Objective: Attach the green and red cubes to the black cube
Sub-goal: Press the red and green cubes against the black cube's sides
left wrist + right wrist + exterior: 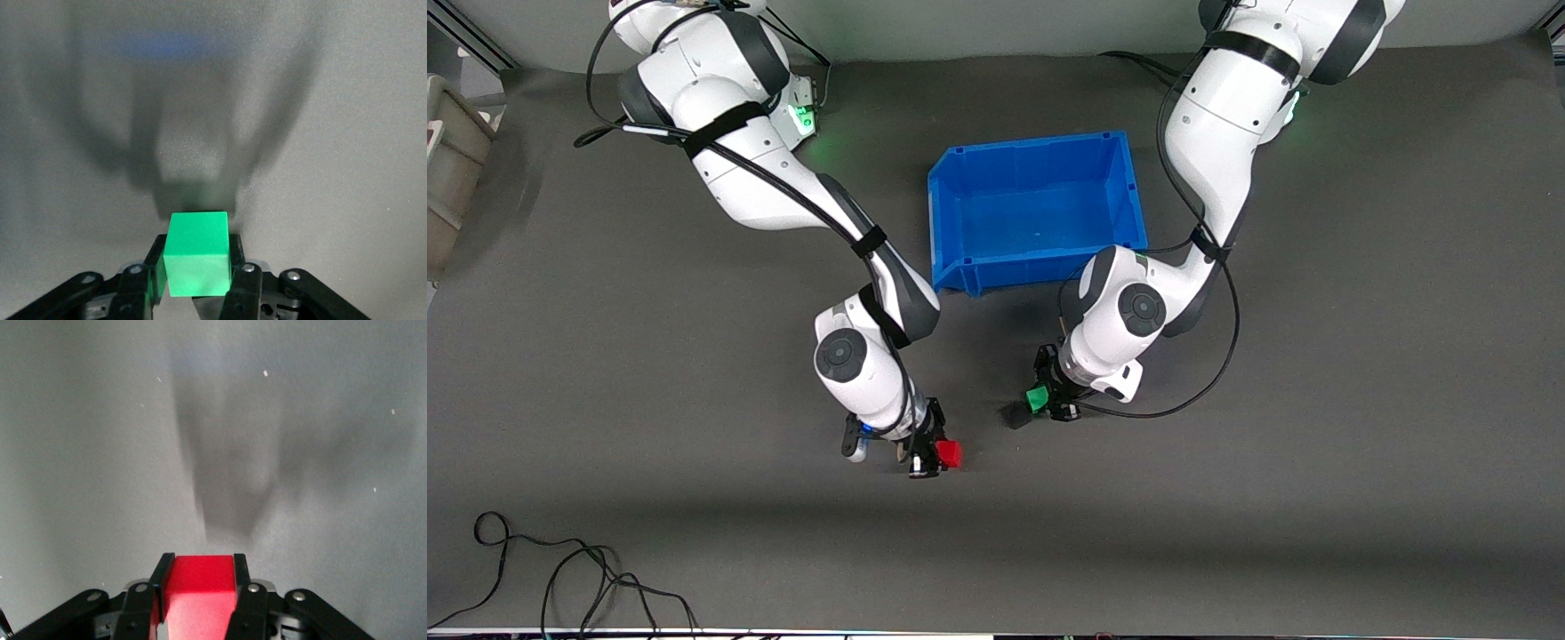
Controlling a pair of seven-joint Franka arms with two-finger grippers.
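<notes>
Wrist views: left gripper [193, 283] clamps green cube [197, 253]; right gripper [199, 600] red cube [199, 597].

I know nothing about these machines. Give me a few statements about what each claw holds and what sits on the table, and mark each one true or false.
1. The left gripper holds the green cube between its fingers. True.
2. The right gripper is empty. False: it is shut on the red cube.
3. The blue bin has cubes in it. False: it shows only its bare floor.
4. The black cube lies on the grey mat, beside the green cube. True.
5. The red cube is already joined to the black cube. False: they are apart, the red one toward the right arm's end of the table.
</notes>
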